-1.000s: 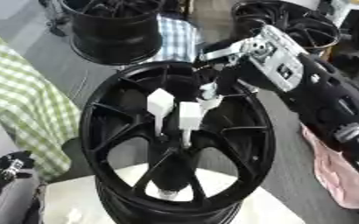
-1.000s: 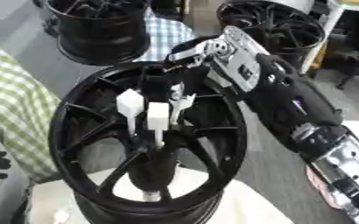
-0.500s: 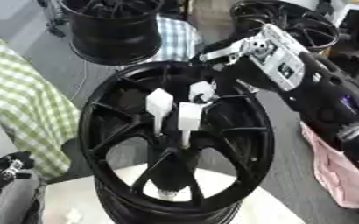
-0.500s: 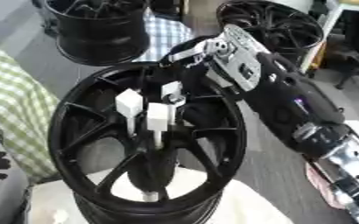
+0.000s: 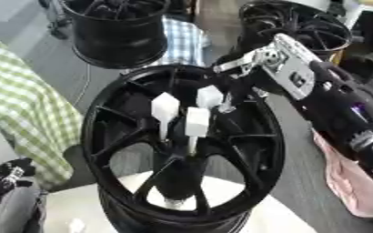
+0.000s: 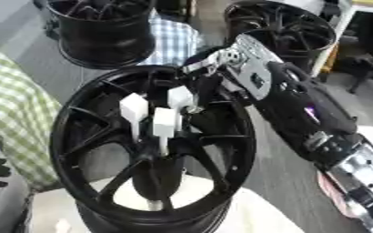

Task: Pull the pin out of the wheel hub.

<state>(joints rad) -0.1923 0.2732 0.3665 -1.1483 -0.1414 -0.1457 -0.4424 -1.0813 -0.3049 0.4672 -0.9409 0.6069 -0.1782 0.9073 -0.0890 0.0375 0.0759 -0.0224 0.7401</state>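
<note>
The left hand (image 5: 7,179) idles at the lower left corner, its fingers unreadable; three white-headed pins stand in the wheel hub (image 5: 182,145); the right hand (image 5: 236,98) now pinches the rightmost pin (image 5: 209,96), lifted slightly, so extraction seems underway.

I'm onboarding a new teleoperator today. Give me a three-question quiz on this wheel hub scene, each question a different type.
1. True or false: the right hand reaches in over the black wheel hub.
2. How many white pin heads stand above the hub's centre? A) one B) three C) five
3. Fill in: the pin nearest the right hand is the ____ of the three (nearest/farthest from the camera).

Key: 1 true. 2 B; the others are the left pin and the front pin. 3 farthest.
</note>
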